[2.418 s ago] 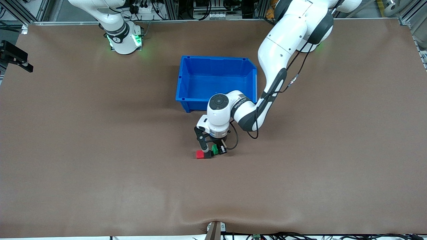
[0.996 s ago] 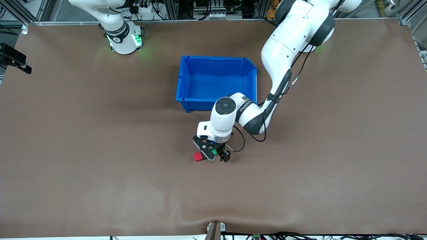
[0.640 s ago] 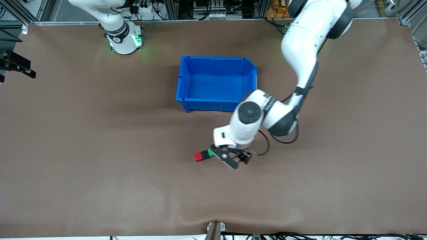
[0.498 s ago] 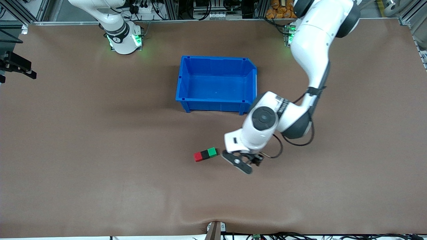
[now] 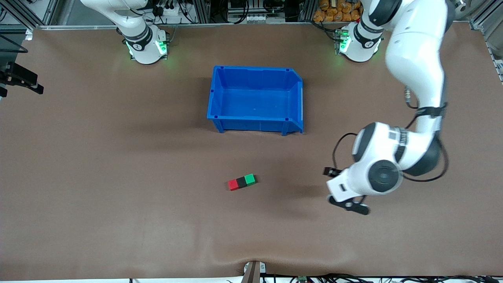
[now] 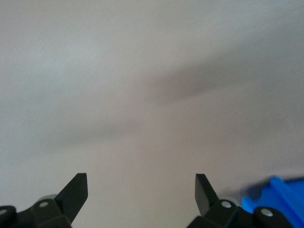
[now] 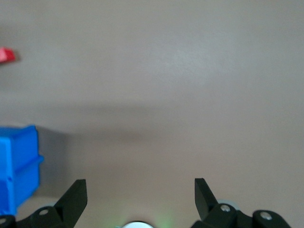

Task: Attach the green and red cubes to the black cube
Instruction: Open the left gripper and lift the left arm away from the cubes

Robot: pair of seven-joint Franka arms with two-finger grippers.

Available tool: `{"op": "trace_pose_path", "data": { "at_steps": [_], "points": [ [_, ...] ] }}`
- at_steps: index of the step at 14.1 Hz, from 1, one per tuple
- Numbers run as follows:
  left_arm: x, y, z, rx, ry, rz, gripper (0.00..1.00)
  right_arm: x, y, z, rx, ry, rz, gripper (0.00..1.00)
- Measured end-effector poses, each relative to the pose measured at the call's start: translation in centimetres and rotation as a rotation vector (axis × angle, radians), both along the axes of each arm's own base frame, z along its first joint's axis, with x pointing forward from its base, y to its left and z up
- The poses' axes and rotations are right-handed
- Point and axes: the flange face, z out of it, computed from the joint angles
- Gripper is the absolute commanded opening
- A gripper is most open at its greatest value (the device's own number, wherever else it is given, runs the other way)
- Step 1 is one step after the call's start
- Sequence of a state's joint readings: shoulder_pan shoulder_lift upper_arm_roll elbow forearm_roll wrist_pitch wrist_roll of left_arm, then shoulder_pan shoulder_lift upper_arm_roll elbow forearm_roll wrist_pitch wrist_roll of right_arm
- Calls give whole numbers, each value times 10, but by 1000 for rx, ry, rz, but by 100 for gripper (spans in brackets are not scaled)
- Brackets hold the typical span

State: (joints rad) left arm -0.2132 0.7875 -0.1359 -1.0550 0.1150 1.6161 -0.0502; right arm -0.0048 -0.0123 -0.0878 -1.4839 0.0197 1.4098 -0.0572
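The red cube (image 5: 233,184), black cube (image 5: 241,182) and green cube (image 5: 249,179) lie touching in one short row on the brown table, black in the middle, nearer to the front camera than the blue bin. My left gripper (image 5: 350,205) is open and empty above bare table, well away from the row toward the left arm's end. In the left wrist view its gripper (image 6: 141,183) frames only table. My right gripper (image 7: 140,183) is open and empty, held high near its base. The red cube (image 7: 5,55) shows far off in the right wrist view.
An empty blue bin (image 5: 217,94) stands mid-table, farther from the front camera than the cubes. It shows in the left wrist view (image 6: 280,199) and the right wrist view (image 7: 16,166). The right arm waits at its end of the table.
My left gripper let go of the green cube, leaving it against the black cube, then rose and swung away toward the left arm's end. The cube row stays put.
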Motion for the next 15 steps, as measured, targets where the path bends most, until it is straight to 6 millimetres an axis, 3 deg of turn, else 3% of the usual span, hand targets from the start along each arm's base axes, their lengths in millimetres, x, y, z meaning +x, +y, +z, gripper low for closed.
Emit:
{"op": "trace_pose_path", "data": {
  "at_steps": [4,7,9,13,15],
  "points": [
    [-40,27,81,63,53,105,100,1,14,0,-7,1,-85,100],
    [-71,94,143,32,30,203,100,1,14,0,-7,0,-90,100],
    [-91,125,159,27,23,244,100,2,13,0,-7,-1,-93,100],
    [-138,145,176,33,-57,274,100,2,13,0,-8,-1,-95,100],
    [-145,161,195,25,-106,289,100,2,13,0,-8,-1,-96,100]
  ]
}}
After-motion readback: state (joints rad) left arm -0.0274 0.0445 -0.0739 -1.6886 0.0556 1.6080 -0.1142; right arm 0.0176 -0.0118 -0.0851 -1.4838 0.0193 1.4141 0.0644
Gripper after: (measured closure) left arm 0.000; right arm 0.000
